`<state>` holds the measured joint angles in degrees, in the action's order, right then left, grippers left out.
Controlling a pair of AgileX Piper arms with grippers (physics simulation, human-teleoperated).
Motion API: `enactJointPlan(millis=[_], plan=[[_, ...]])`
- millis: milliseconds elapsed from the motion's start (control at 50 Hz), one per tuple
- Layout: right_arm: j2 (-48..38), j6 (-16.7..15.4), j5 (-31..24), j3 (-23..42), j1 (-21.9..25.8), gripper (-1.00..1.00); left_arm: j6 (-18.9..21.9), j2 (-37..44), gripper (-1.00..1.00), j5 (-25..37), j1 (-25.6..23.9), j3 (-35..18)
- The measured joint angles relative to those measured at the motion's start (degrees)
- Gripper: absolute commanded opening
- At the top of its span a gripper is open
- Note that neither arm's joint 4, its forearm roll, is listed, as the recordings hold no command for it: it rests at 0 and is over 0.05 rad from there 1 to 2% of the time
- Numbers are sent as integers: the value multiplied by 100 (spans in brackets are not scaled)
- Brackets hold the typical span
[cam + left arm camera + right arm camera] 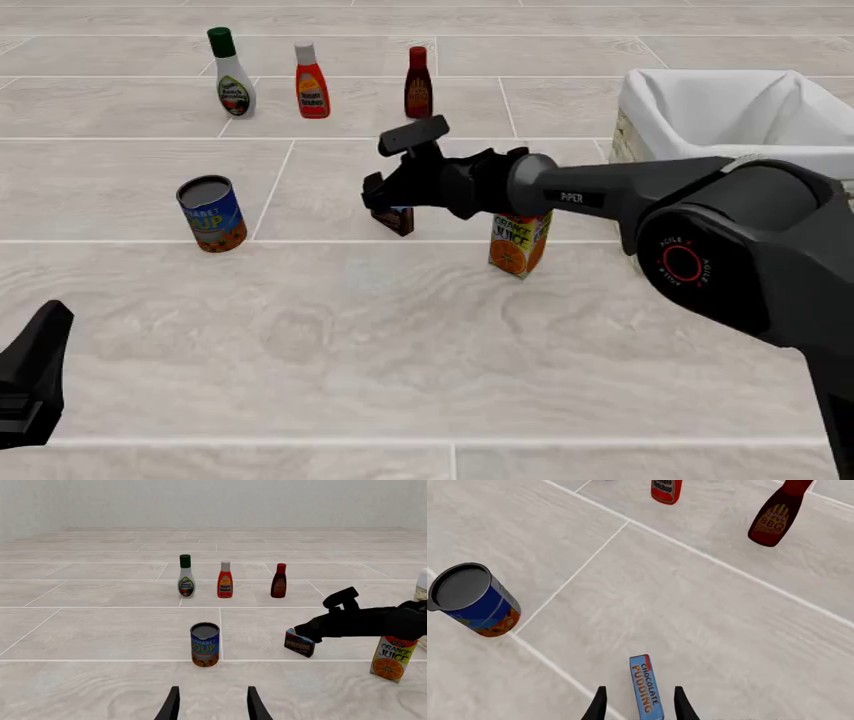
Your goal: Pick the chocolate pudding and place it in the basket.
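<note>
Near the middle of the tiled table, the chocolate pudding (394, 220) stands on its narrow edge, just left of the orange juice carton (519, 243) and well right of the soup can (212, 213). Over it hangs the right gripper (390, 199), reaching in from the right; its fingers (599, 704) are spread apart with the pudding standing between them, and the right wrist view shows a sliver of gap on either side, so I cannot tell whether they touch it. That view alone reads the printed top edge of the pudding (646, 692). From the left wrist view the pudding (299, 643) shows its dark side under the black arm. The front view takes in the basket (638, 135), at the far right, behind the juice. Three bottles (311, 80) stand in a row at the back. At the lower left, the left gripper (212, 705) is held wide and empty.
</note>
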<state>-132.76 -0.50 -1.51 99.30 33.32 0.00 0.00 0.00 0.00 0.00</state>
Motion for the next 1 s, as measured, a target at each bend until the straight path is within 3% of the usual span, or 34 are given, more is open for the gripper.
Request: enactJointPlan(millis=[1000], plan=[[-393,149,-30,101,-53,100,0,0,100,0,0,0]])
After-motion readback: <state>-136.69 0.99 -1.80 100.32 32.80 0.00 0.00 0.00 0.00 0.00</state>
